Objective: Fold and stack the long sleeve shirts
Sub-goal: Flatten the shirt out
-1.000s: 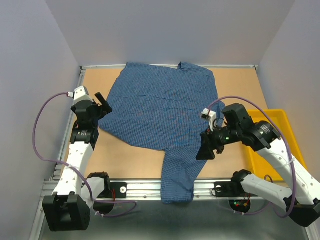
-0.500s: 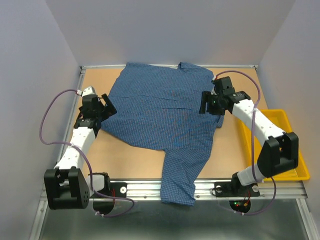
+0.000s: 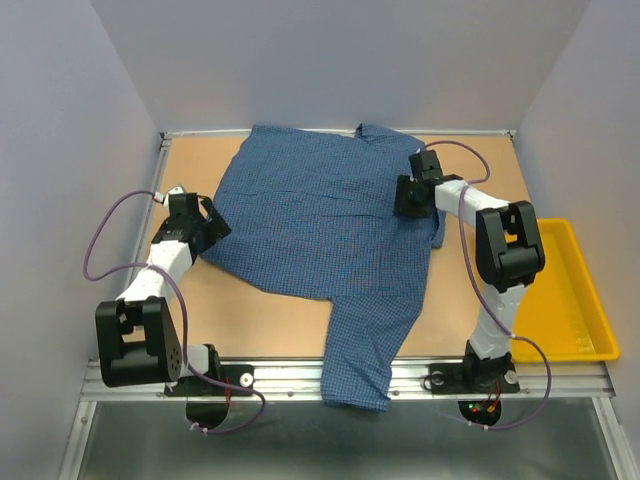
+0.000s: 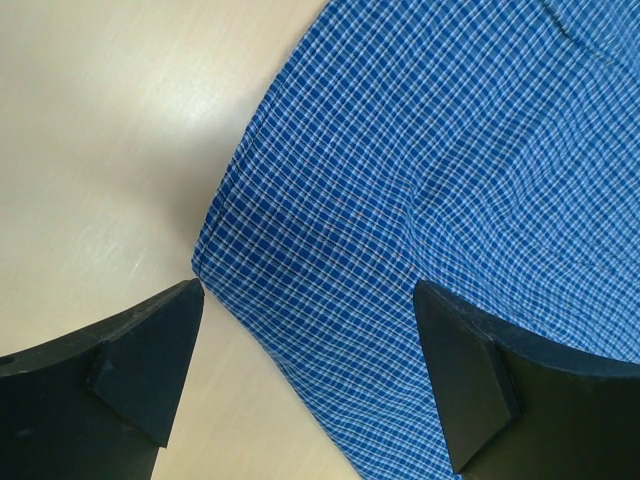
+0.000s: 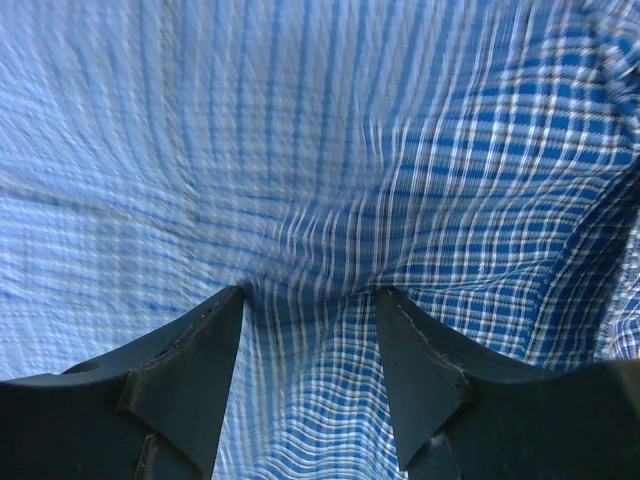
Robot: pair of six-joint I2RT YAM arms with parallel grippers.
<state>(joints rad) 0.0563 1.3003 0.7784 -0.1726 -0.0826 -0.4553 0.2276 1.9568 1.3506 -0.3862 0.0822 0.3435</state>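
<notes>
One sleeve (image 3: pixel 358 350) of the blue checked shirt (image 3: pixel 320 225) hangs over the near edge of the counter (image 3: pixel 270 320). The rest of the shirt lies spread flat across the middle. A yellow tray (image 3: pixel 560 300) sits on the counter's right side. At the shirt's left corner, the left claw (image 4: pixel 308 292) stands wide apart, one finger over bare counter and the other over cloth. Farther back on the right, the right claw (image 5: pixel 312 292) is partly apart with its tips pressed into the fabric, which puckers between them. The collar (image 3: pixel 372 132) lies at the shirt's right end.
</notes>
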